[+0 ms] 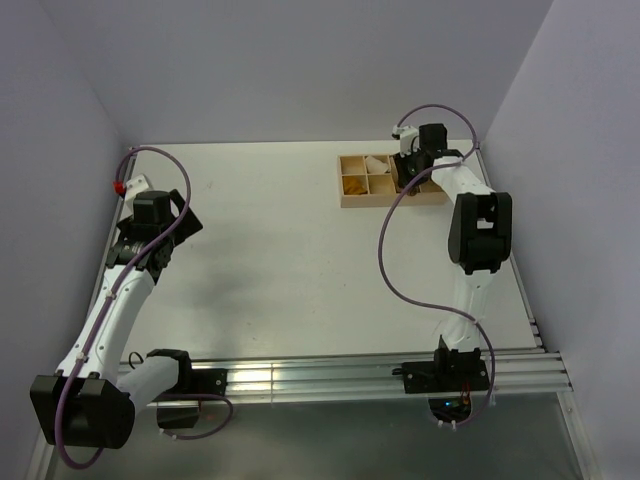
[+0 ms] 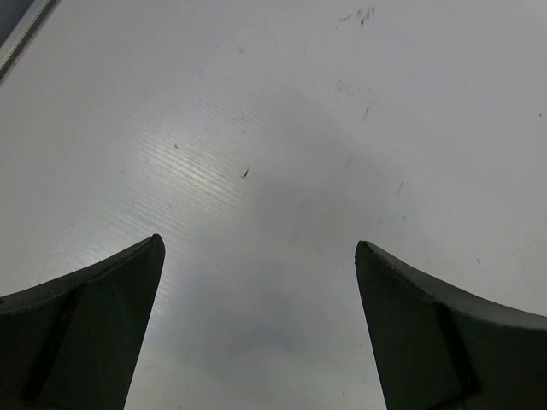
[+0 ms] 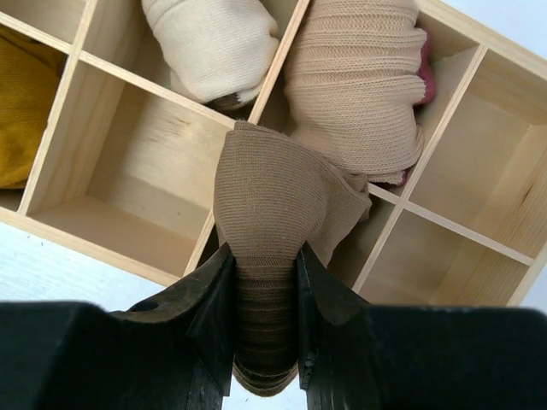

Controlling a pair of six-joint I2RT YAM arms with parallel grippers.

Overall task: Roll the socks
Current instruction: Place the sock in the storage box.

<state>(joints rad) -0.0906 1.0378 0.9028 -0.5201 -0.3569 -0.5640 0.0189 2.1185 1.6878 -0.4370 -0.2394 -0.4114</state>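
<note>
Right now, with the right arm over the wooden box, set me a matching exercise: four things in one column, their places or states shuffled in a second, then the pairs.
Things
1. tan-brown sock
2. mustard sock
3. cream bundle
4. left jaws

Places or states
A. wide apart above bare table
B. in a compartment next to the beige ribbed bundle
C. pinched in the right jaws, over a divider of the wooden box
D. in the compartment at the right wrist view's left edge

Pairs: 1-C, 2-D, 3-B, 4-A
</note>
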